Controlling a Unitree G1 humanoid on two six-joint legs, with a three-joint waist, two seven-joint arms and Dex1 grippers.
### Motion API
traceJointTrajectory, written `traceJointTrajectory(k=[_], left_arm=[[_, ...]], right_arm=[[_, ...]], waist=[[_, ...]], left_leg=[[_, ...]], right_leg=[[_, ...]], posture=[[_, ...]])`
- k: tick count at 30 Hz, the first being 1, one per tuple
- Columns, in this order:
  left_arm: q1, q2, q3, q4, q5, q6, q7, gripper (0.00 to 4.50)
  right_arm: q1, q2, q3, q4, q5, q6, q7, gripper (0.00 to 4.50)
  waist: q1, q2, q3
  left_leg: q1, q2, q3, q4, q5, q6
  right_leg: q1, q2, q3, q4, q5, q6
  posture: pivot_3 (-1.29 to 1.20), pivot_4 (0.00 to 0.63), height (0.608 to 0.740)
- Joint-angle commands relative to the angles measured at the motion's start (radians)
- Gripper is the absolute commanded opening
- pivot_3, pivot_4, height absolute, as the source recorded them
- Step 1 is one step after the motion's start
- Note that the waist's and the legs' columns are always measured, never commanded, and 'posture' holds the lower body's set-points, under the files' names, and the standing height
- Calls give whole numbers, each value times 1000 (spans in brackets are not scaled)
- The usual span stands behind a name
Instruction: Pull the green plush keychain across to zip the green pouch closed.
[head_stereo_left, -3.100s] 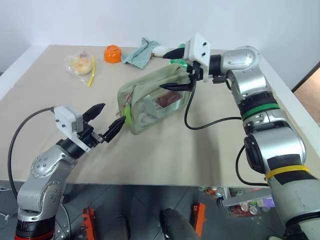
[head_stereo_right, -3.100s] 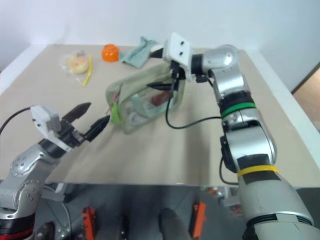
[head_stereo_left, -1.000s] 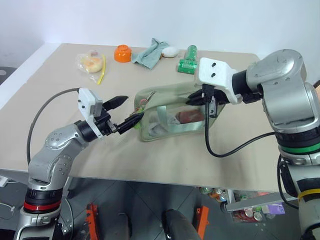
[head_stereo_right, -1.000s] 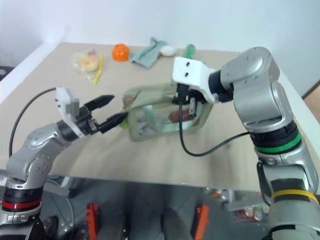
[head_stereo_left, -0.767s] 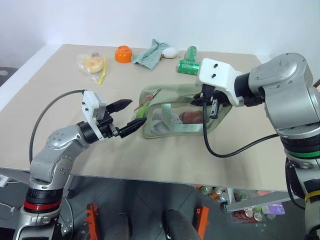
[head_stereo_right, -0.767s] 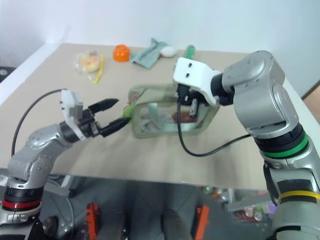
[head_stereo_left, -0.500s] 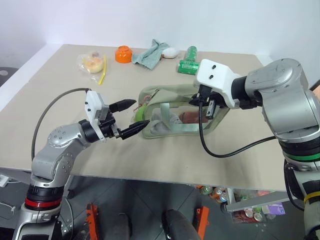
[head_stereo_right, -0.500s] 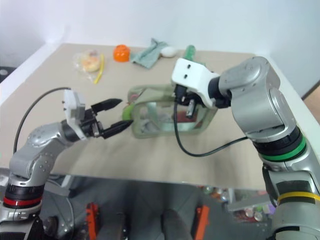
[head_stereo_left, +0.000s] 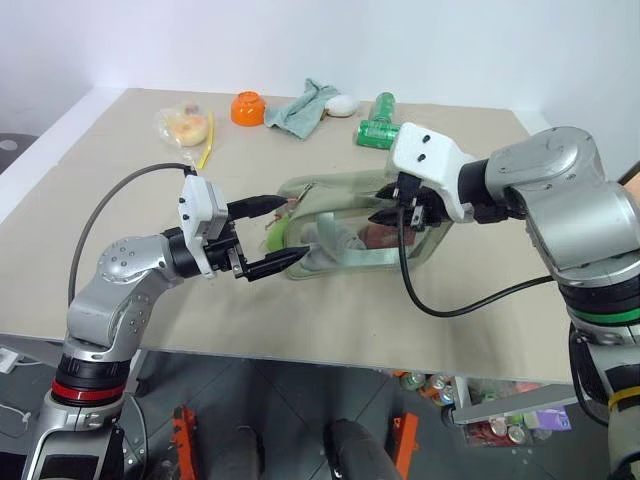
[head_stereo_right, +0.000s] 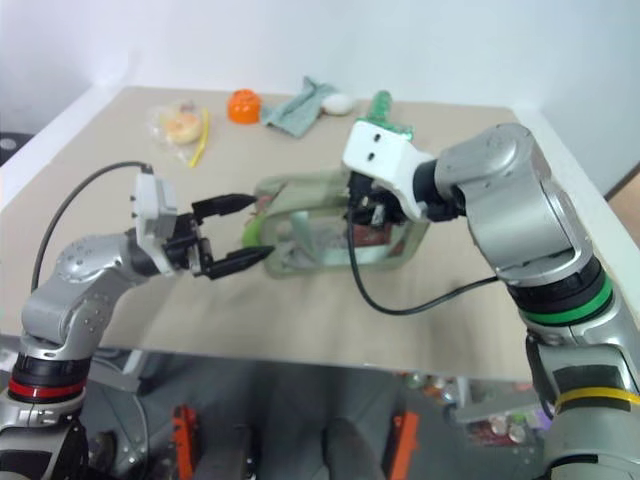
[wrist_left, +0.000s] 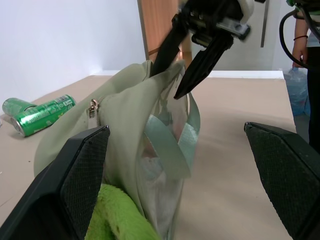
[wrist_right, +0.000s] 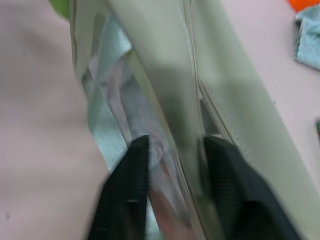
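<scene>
The pale green pouch (head_stereo_left: 345, 190) rests on the table's middle, with its clear side panel and strap facing me. At its left end sits the lime green plush keychain (head_stereo_left: 272, 238). My left gripper (head_stereo_left: 290, 228) is open, and the plush lies between its two fingers, low in the left wrist view (wrist_left: 120, 215). My right gripper (head_stereo_left: 380, 208) is at the pouch's right top edge. Its fingers (wrist_right: 125, 200) stand apart with the pouch's rim (wrist_right: 170, 100) between them. The zipper's state is hard to tell.
At the table's back lie two green cans (head_stereo_left: 377, 120), a teal-grey cloth (head_stereo_left: 303, 103), an orange bowl (head_stereo_left: 248, 107) and a clear bag (head_stereo_left: 183, 125). My right wrist's black cable (head_stereo_left: 450, 300) droops onto the table before the pouch. A person (wrist_left: 306, 45) stands beyond the table.
My right gripper's fingers, pinched on the pouch's rim before, have spread apart. My left gripper has edged right, closer around the plush at the pouch's end.
</scene>
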Motion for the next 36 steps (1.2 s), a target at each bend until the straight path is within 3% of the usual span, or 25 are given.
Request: traceJointTrajectory(k=[1,2,10,14,22,36], left_arm=[[-14,-3,20,-11,9,-34,17,4500],[-20,-8,21,-11,11,-37,22,4500],[-27,22,0,-72,-38,-1,-32,4500],[-71,52,-1,-63,-78,65,-67,4500],[-104,66,5,-40,-96,114,-83,4500],[-91,64,22,-42,-81,106,-46,4500]], right_arm=[[13,48,-206,24,108,-117,-38,3395],[24,53,-247,35,136,-122,-44,3690],[185,-7,-490,144,266,-175,-86,3690],[386,-44,-570,221,252,-316,-100,3690],[488,-23,-557,255,294,-422,-131,3690],[392,3,-437,394,302,-507,-122,3690]], waist=[[1,0,0],[2,0,0],[8,0,0],[7,0,0],[-12,4,0],[-19,4,0]], left_leg=[[0,0,0,0,0,0],[0,0,-1,0,0,0],[-1,-2,-3,1,0,0],[-1,-2,-4,0,0,0],[2,-2,-1,0,2,4],[13,-2,-1,0,3,5]], right_leg=[[0,0,0,0,0,0],[0,0,0,0,0,0],[2,0,-1,0,-1,2],[2,0,-1,0,-1,2],[2,1,3,3,-4,8],[14,2,3,3,-4,8]], posture=[[0,150,740],[0,150,740],[0,150,740],[0,150,740],[0,150,740],[0,150,740]])
